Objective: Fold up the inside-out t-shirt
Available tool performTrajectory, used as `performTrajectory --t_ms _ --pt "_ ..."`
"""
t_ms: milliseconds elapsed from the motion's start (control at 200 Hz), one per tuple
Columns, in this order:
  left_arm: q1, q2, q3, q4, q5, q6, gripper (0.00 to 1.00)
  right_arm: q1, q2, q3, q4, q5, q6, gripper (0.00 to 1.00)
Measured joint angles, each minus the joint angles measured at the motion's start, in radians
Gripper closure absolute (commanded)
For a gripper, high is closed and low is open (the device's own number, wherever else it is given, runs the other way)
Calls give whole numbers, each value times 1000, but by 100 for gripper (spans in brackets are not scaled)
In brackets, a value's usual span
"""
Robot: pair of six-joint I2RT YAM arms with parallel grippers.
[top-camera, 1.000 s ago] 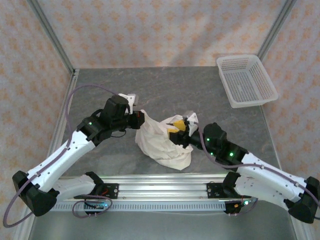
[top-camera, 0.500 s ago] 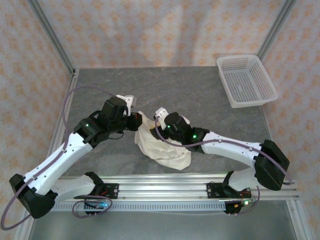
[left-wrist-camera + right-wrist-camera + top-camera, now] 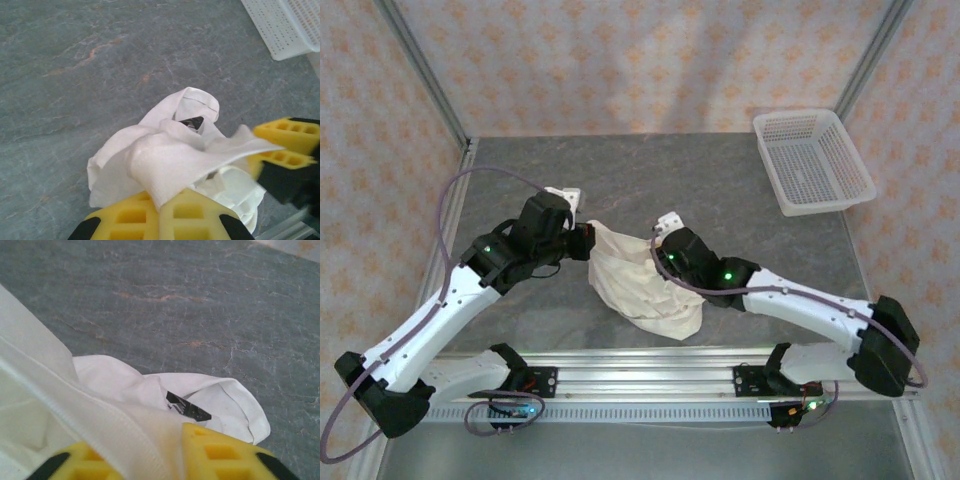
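Note:
The inside-out t-shirt point(image 3: 645, 290) is a crumpled white heap at the middle of the grey table point(image 3: 720, 190). My left gripper point(image 3: 588, 243) grips the heap's upper left edge; in the left wrist view its yellow fingers point(image 3: 125, 220) are shut on a fold of the cloth point(image 3: 165, 160). My right gripper point(image 3: 662, 248) is at the heap's upper right. In its wrist view a hemmed band of the shirt point(image 3: 115, 385) passes between its closing yellow fingers point(image 3: 220, 455). A black label point(image 3: 187, 410) shows inside the folds. The two grippers are a short way apart, with cloth stretched between them.
A white plastic mesh basket point(image 3: 812, 160) stands at the table's back right corner. Patterned walls close in the back and sides. A metal rail point(image 3: 640, 380) with the arm bases runs along the near edge. Bare grey table lies behind and left of the shirt.
My right arm lowered and turned its gripper at the shirt's upper edge and is closing it on the cloth. The left gripper kept its hold and drew slightly left.

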Motion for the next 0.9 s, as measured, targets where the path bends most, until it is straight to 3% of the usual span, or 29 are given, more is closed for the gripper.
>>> performTrajectory --t_ms 130,335,425,540,630,811,901 --pt "20 1 29 -31 -10 22 100 -27 -57 -8 -35 -40 51 96" --pt "52 13 86 -76 -13 58 100 -100 -118 -41 -69 -134 142 90" --pt "65 20 96 -81 -9 73 100 -101 -124 -40 -85 -170 151 100" --pt "90 50 143 -102 16 92 100 -105 -124 8 -136 -239 136 100" --pt "116 117 300 -142 40 122 100 -117 -106 185 -224 -289 80 100" --pt "128 289 901 -133 78 188 100 -141 32 857 -321 -300 -76 100" --pt "128 292 1077 -98 107 195 100 -141 43 1052 -330 -312 -127 100"
